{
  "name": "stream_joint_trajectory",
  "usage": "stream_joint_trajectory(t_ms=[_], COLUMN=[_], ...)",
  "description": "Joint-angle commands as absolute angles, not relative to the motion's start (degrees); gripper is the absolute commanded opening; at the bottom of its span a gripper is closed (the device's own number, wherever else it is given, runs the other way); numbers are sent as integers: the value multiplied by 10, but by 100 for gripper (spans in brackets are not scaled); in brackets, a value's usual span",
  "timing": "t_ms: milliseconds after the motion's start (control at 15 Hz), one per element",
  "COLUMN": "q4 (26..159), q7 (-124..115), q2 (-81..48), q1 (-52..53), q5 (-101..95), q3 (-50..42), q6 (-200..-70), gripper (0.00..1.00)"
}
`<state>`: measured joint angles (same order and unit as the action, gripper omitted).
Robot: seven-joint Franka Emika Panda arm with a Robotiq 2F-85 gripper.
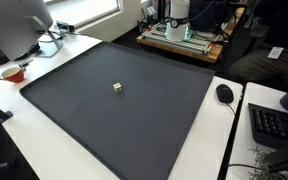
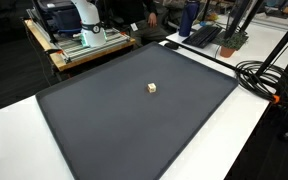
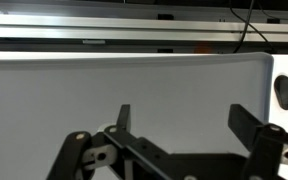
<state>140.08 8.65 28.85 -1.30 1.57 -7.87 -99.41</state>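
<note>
Empty claw [image 3: 184, 125] hovering over a dark mat [image 3: 64, 90], fingers standing wide apart.
A mouse [image 3: 287, 92] is sitting off to one side of the claw. The pale cube [image 1: 118, 87] is resting mid-mat, away from the claw (unseen from the wrist), so a blind descent could be knocking it aside.

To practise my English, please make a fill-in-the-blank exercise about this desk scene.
1. The small cube lies on the dark ___.
2. In the wrist view the fingers are ___, with nothing between them.
3. The black mouse lies on the ___ table, near the keyboard.
Missing words: mat; open; white.
</note>
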Motion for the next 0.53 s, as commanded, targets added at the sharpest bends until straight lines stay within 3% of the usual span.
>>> stream_joint_trajectory(t_ms=[0,467], q4=[1407,1411], q7=[25,-176], q2=[255,94], q1=[-22,-38], q5=[54,4], q3=[-62,8], q6=[-1110,-1451], gripper=[100,100])
